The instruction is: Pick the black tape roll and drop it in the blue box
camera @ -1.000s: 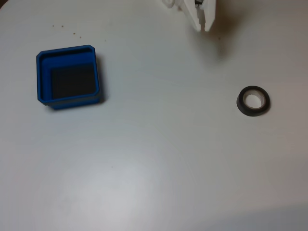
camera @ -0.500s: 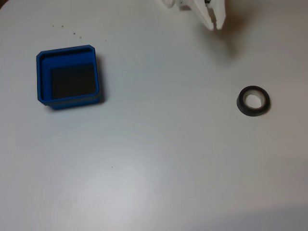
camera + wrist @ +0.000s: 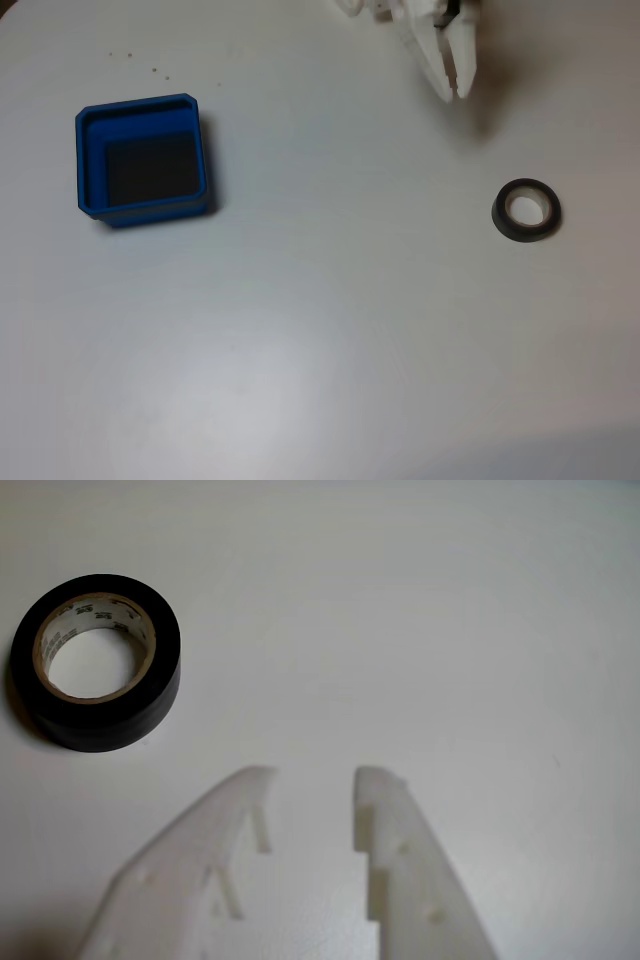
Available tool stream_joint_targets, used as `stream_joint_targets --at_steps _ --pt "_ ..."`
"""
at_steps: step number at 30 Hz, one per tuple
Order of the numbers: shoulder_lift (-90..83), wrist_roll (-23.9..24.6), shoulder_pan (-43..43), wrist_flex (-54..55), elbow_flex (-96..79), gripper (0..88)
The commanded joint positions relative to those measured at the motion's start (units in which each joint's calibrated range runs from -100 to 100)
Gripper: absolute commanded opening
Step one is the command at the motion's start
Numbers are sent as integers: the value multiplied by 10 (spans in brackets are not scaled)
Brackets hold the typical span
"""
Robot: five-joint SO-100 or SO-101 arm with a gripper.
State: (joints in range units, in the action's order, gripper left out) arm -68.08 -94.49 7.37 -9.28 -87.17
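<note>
My gripper (image 3: 310, 775) is parted and empty, with the tape (image 3: 97, 662) at ten o'clock in the wrist view. It looks light and stiff, so I'd pinch across one wall, through the core.

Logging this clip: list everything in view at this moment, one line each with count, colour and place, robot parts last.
black tape roll: 1, black with a pale beige core, lying flat on the right side of the table in the fixed view; upper left in the wrist view, apart from the gripper.
blue box: 1, bright blue with a dark floor, left side of the table in the fixed view, nothing inside.
table: 1, plain white, under everything; a few small dark specks near its upper left in the fixed view.
gripper: 1, white, at the top edge of the fixed view, above and left of the roll; open with bare table between its fingers in the wrist view, holding nothing.
</note>
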Motion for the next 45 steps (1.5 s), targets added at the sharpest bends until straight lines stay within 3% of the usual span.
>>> stream_joint_targets --at_steps 1,11,22,27,37,45 --pt "73 -3 2 8 91 10" --pt "301 4 54 -28 231 10" --pt "453 5 71 -378 555 10" --pt "557 5 71 -486 725 10" --pt "716 6 72 -514 870 10" --pt "732 6 77 -507 883 10"
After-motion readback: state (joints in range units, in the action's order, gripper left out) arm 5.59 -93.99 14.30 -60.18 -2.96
